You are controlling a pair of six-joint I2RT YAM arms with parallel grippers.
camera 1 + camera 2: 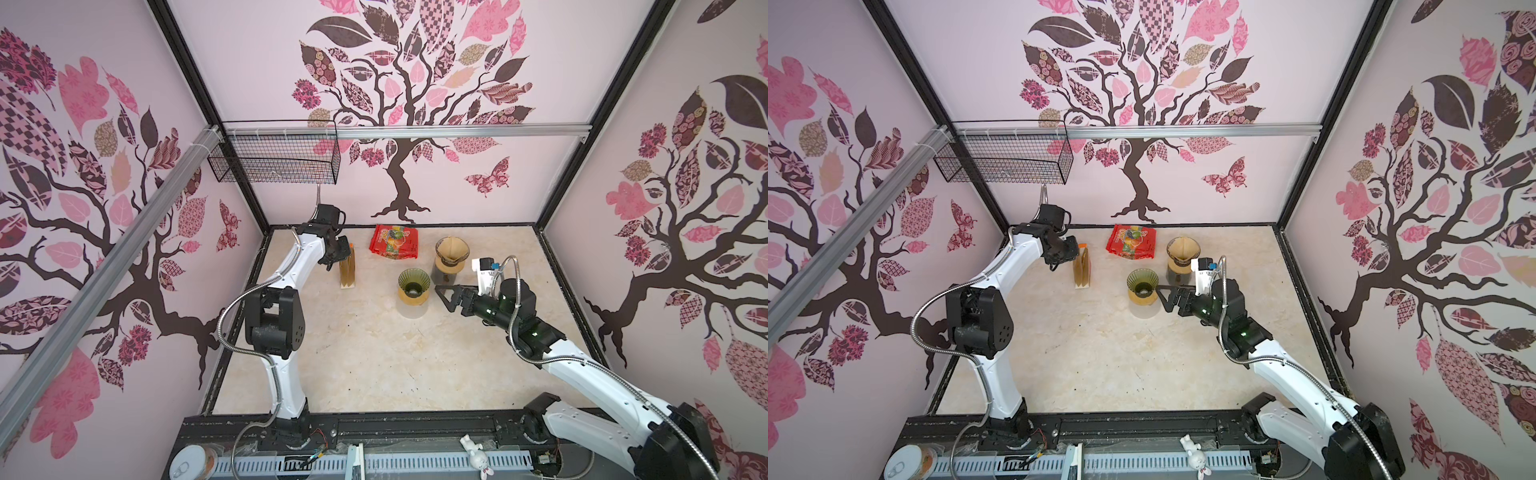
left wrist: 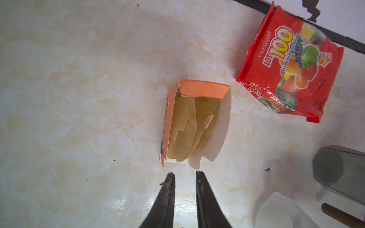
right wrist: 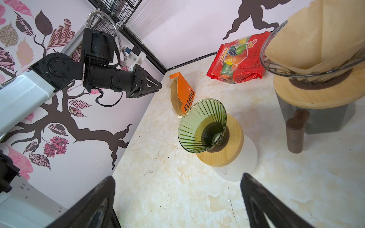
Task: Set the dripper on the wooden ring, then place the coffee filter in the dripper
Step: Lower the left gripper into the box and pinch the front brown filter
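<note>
Marbled tabletop (image 2: 79, 98), orange coffee filter box (image 2: 203, 88) standing open. Left gripper (image 2: 184, 173) just beside it, jaws narrowly apart, empty. Right gripper (image 3: 177, 176) near green glass dripper (image 3: 197, 126), jaws wide apart.

I read "cocoaland" and "LOT 100" on the red sweet bag (image 2: 290, 65), upper right of the left wrist view. "COFFEE" runs along the orange filter box (image 3: 185, 94), mid-frame in the right wrist view.

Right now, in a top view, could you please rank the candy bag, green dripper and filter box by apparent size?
1. candy bag
2. green dripper
3. filter box, seen edge-on; close to the dripper, so that order is unsure.
</note>
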